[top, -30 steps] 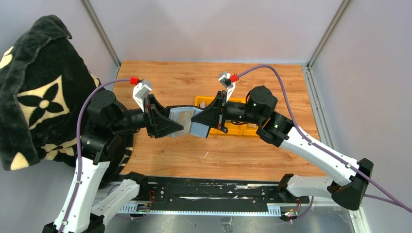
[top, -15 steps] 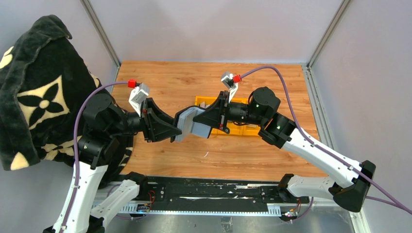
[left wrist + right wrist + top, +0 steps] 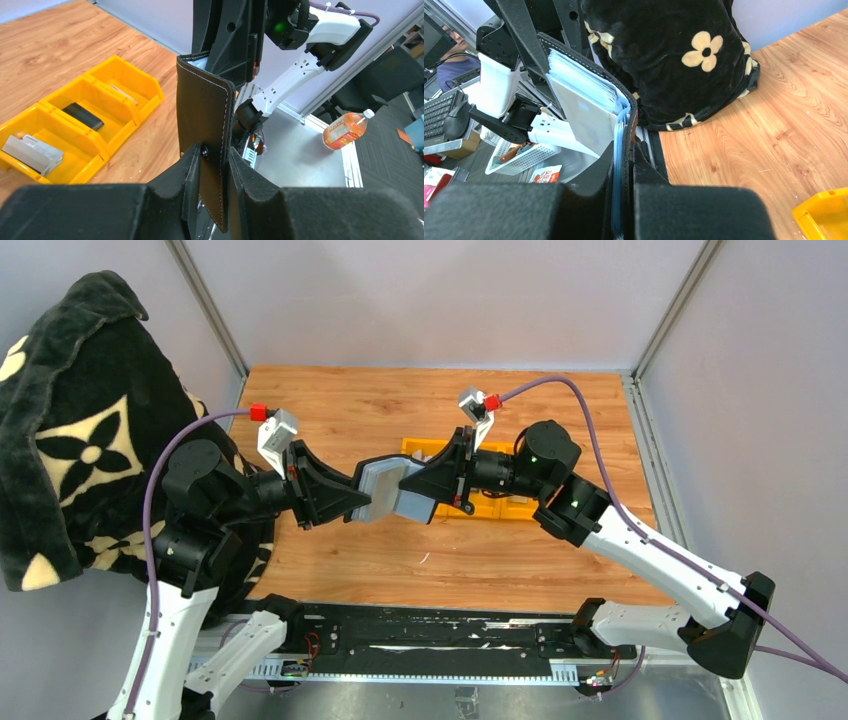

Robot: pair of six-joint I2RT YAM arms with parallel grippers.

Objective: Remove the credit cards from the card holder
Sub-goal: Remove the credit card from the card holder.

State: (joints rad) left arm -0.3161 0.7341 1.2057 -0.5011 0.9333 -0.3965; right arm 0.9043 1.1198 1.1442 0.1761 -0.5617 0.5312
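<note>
The black card holder [image 3: 388, 485] hangs in the air above the table's middle, held between both grippers. My left gripper [image 3: 360, 502] is shut on its black stitched flap [image 3: 204, 112], beside the snap stud; in the left wrist view the left gripper [image 3: 214, 157] pinches that flap edge-on. My right gripper [image 3: 410, 490] is shut on the other cover together with its clear bluish sleeves; in the right wrist view the right gripper [image 3: 625, 155] clamps them. Silvery-grey credit cards [image 3: 581, 102] sit in the sleeves of the card holder [image 3: 626, 107], fanned open.
A row of yellow bins [image 3: 492, 506] stands under the right arm; in the left wrist view the bins [image 3: 107, 100] hold a small black block [image 3: 84, 116] and a grey-clear item [image 3: 31, 152]. A black flowered blanket [image 3: 70, 430] hangs at the left edge.
The left arm has drawn back a little to the left and the right arm has shifted slightly right. The holder has turned between them; the right grip has held, and the left gripper has just closed.
</note>
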